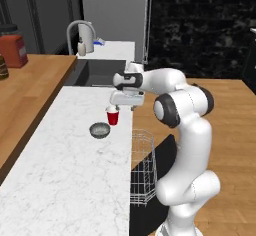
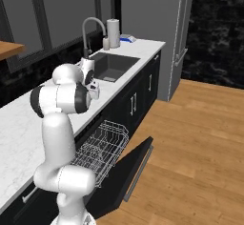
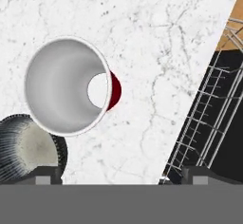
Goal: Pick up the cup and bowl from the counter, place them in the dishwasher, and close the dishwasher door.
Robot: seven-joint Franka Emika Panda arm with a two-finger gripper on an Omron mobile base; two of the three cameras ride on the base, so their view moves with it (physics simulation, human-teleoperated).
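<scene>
The door [image 2: 136, 164] lies open and the rack [image 2: 100, 148] is pulled out, empty. On the counter [image 1: 65, 180] the bowl [image 1: 99, 129] sits just beside the cup [image 1: 113, 116]. The gripper [image 1: 122, 105], fingers spread, hovers above the cup: first pick, I judge; next, centre, descend and close.

The arm [image 1: 185, 145] is glossy white, built of thick rounded segments that bulge at each joint. Dark grey-black discs cap the joints, seen at the elbow and on the wrist. The hand [image 1: 126, 98] is a flat, pale grey-white block. Two small dark finger tips [image 3: 47, 174] are squared-off.
</scene>
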